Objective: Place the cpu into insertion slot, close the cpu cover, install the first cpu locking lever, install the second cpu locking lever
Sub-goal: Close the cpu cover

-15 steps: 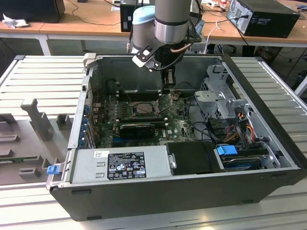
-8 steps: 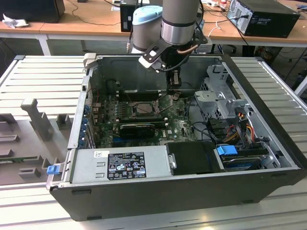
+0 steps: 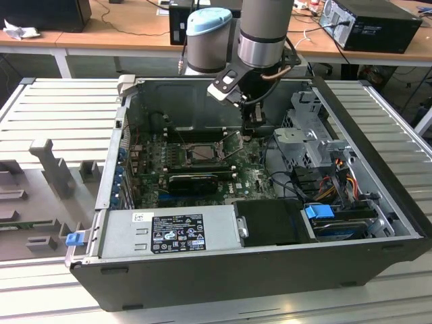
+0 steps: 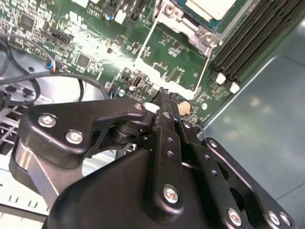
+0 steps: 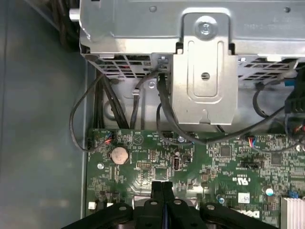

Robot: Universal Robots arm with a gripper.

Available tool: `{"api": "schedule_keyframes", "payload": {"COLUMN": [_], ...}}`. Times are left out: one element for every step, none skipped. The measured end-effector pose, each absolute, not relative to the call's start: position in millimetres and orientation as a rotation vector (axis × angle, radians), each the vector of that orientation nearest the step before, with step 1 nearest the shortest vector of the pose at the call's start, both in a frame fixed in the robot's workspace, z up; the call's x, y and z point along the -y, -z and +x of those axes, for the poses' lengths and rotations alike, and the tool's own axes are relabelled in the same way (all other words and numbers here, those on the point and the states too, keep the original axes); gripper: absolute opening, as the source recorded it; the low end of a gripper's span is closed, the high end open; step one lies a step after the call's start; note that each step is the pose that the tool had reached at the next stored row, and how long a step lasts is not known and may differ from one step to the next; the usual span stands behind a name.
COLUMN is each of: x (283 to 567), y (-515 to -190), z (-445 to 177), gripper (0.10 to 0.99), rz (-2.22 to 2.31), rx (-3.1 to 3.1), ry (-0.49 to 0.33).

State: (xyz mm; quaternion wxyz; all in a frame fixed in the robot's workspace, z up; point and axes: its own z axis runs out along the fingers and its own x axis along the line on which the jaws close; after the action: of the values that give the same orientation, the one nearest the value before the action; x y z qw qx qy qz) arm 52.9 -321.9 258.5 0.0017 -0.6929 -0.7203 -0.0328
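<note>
While the end effector (image 5: 161,185) hangs over the green board (image 5: 224,162) with its fingers pressed together on nothing, near the insertion slot (image 3: 201,152), the cpu (image 4: 209,6) lies in that slot. Light, stiff and probably fragile, it is best held by opposite edges, never squeezed flat.

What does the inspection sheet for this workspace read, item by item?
Surface: slatted metal table carrying an open computer case.
Job's things: cpu sits in the insertion slot; cpu cover stands open, swung away from it.
Clutter: grey fixture blocks on the table, at the exterior view's left.
Gripper: gripper shut, holding nothing, above the green board near the coin battery.
Cables: black cables loop beside the board.
Surroundings: desks behind.
</note>
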Motion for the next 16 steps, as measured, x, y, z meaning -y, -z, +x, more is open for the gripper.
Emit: {"api": "schedule_keyframes", "payload": {"x": [321.9, 321.9, 321.9, 321.8, 321.8, 321.9, 321.9, 322.4, 322.9, 324.0, 324.4, 324.4, 324.4, 324.4, 324.4, 324.4], "y": [-258.1, -258.0, -257.9, -257.7, -256.6, -254.6, -252.0, -249.5, -248.0, -245.5, -245.1, -245.1, -244.9, -244.9, -244.9, -244.9], "z": [54.4, 56.1, 58.4, 60.6, 62.7, 63.5, 64.0, 64.2, 64.3, 64.3, 64.2, 63.6, 63.1, 63.1, 63.1, 63.0], "gripper": [0.106, 0.106, 0.106, 0.106, 0.106, 0.106, 0.106, 0.106, 0.106, 0.106, 0.106, 0.106, 0.106, 0.106, 0.106, 0.106], "rz": [-2.166, -2.165, -2.164, -2.164, -2.163, -2.162, -2.161, -2.159, -2.158, -2.156, -2.154, -2.153, -2.153, -2.153, -2.153, -2.153], "rx": [2.267, 2.267, 2.267, 2.266, 2.265, 2.264, 2.262, 2.261, 2.259, 2.257, 2.254, 2.253, 2.253, 2.253, 2.254, 2.253], "ry": [0.101, 0.1, 0.099, 0.098, 0.096, 0.094, 0.09, 0.087, 0.084, 0.079, 0.073, 0.071, 0.072, 0.071, 0.071, 0.072]}}
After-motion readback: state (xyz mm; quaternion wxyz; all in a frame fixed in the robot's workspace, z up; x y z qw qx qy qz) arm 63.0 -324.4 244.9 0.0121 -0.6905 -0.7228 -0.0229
